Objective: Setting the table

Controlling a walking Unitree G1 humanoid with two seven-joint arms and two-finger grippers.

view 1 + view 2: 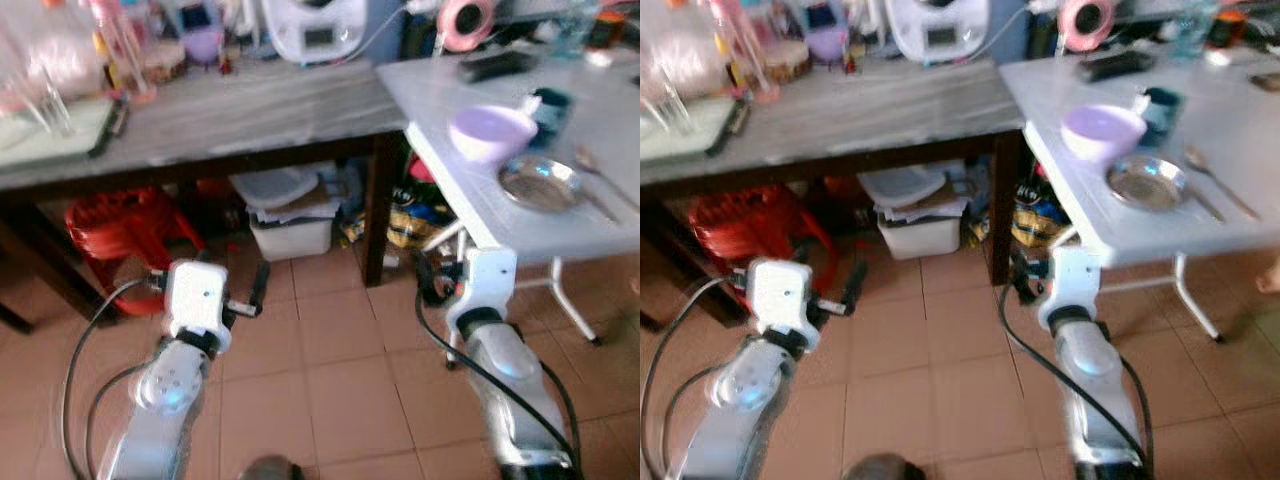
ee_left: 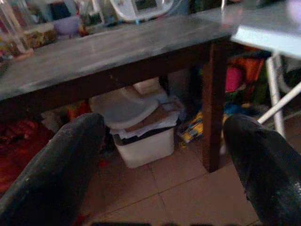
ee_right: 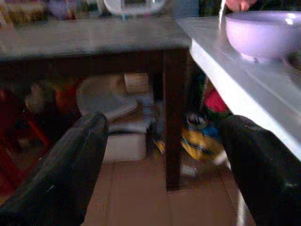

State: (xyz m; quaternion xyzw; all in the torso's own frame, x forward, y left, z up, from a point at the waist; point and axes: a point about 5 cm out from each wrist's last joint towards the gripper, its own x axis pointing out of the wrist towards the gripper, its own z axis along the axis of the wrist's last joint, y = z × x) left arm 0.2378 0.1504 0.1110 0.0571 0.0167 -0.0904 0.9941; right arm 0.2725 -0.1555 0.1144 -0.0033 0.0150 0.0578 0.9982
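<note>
A long grey table [image 1: 230, 110] with dark legs is used here as the landmark. On its far left end a flat tray [image 1: 55, 135] is seen, with clear glass things standing on it, too blurred to name. Further along the back of the grey table, jars and a small purple cup [image 1: 203, 42] are seen, and then a white machine with a little screen [image 1: 315, 25].

Under the grey table, at its left, a red plastic stool [image 1: 120, 225] is tucked. A white box with a loose lid [image 1: 290, 215] is kept under the middle of the grey table, on the tiled floor [image 1: 330, 370].

The left gripper [image 2: 162, 155] is held low in front of the grey table, out from the red stool. Its two black fingers [image 2: 56, 169] are spread wide apart, and nothing is held between them.

The right gripper [image 3: 164, 165] is held low near the grey table's right front leg. Its fingers [image 3: 66, 169] are spread wide apart too, with nothing between them.

Just past the right end of the grey table, a white folding table [image 1: 480, 210] is seen. On it a light purple bowl [image 1: 490, 132] is set near the left edge. A shiny metal plate [image 1: 540, 182] is placed just beside the bowl, nearer the robot. A spoon [image 1: 598, 172] is laid just to the right of the plate. A dark blue-green thing [image 1: 550, 108] is seen behind the bowl; what it is cannot be told. Further back on the white table, a flat black thing [image 1: 497, 65] and a pink round thing [image 1: 465, 20] are seen.
</note>
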